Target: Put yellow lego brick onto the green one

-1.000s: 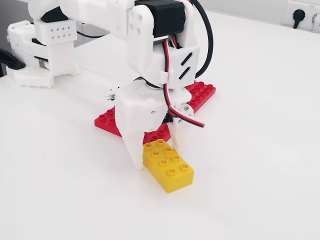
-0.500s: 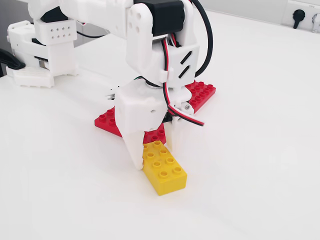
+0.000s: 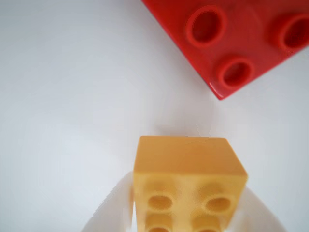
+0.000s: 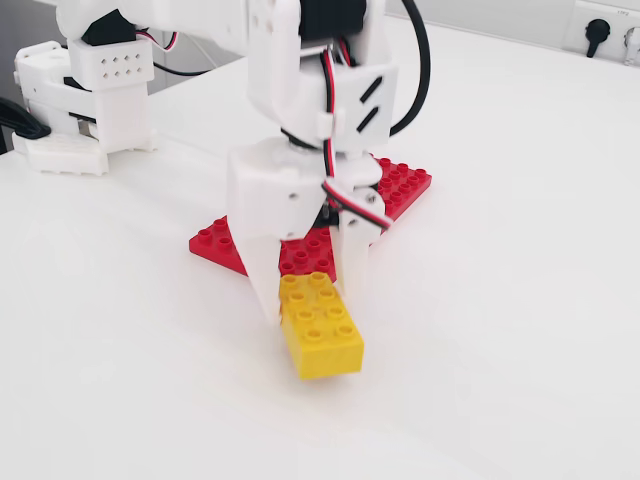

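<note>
The yellow lego brick (image 4: 322,345) sits between the white fingers of my gripper (image 4: 312,300), which is shut on its rear end. It seems to hang just above the white table, its free end pointing toward the camera. In the wrist view the yellow lego brick (image 3: 186,164) fills the bottom centre, with a finger of the gripper (image 3: 186,220) on each side. The green one is hidden in both views.
A flat red studded baseplate (image 4: 405,185) lies right behind the gripper, and its corner (image 3: 251,43) shows at the wrist view's top right. The arm's white base (image 4: 80,100) stands at the back left. A wall socket (image 4: 598,35) is at the far right.
The gripper has closed on the yellow brick, turned it to point more toward the camera, and risen a little with it.
</note>
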You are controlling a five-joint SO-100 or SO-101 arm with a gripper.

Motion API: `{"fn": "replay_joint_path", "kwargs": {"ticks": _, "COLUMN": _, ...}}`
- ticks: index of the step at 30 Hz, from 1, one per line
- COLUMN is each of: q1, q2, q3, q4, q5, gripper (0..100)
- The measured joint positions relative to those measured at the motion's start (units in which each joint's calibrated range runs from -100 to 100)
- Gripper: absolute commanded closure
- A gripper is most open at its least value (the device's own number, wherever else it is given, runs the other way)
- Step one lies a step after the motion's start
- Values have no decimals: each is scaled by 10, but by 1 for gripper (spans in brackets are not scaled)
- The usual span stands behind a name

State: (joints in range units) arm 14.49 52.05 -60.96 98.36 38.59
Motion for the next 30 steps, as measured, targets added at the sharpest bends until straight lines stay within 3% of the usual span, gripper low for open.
{"fn": "replay_joint_path", "kwargs": {"ticks": 12, "q1": -39, "q2": -114, "q3": 41, "q4": 1, "q5": -178, "gripper": 92}}
{"fn": "replay_joint_path", "kwargs": {"ticks": 22, "q1": -93, "q2": -295, "q3": 294, "q4": -1, "q5": -242, "gripper": 92}}
{"fn": "replay_joint_path", "kwargs": {"ticks": 30, "q1": -161, "q2": -485, "q3": 522, "q4": -61, "q5": -307, "gripper": 92}}
